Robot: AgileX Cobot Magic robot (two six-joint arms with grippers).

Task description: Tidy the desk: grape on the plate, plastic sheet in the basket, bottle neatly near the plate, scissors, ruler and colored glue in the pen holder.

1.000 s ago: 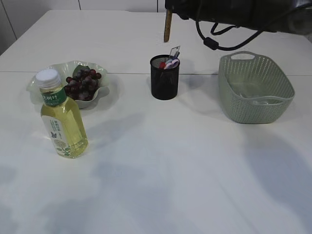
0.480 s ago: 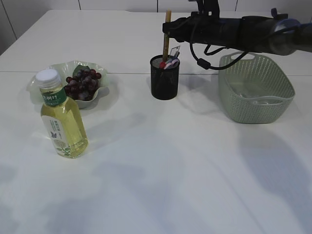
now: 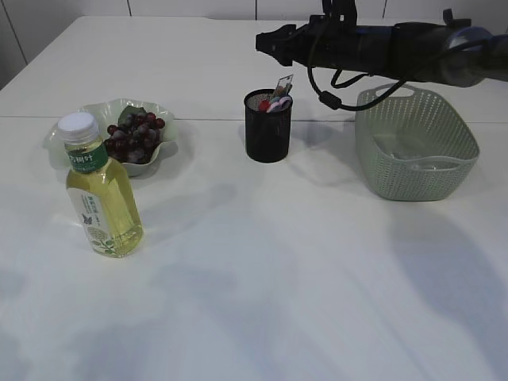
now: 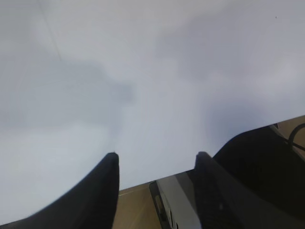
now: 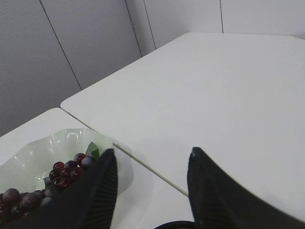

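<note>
Matte white table [image 3: 262, 262], seam line across the back third. Black wire-mesh cylindrical pen holder [image 3: 268, 127] stands upright near centre back; red and pink handles plus a clear flat strip poke out of the top, items inside too small to tell apart. Pale green wavy-rimmed plastic plate [image 3: 163, 135] at left holds a bunch of dark red grapes [image 3: 133, 136] with a green leaf. Clear plastic bottle of yellow-green drink [image 3: 101, 190] with white cap stands upright just in front of the plate; green label band has white characters, not legible. Grey-green perforated plastic basket [image 3: 417, 143] with cut-out handles at right, something clear lying in it. Right end effector [image 3: 266, 44], black, hangs above the pen holder, fingers [image 5: 102, 191] spread, nothing between. Left end effector [image 4: 155, 167] spread, empty, over bare table
</note>
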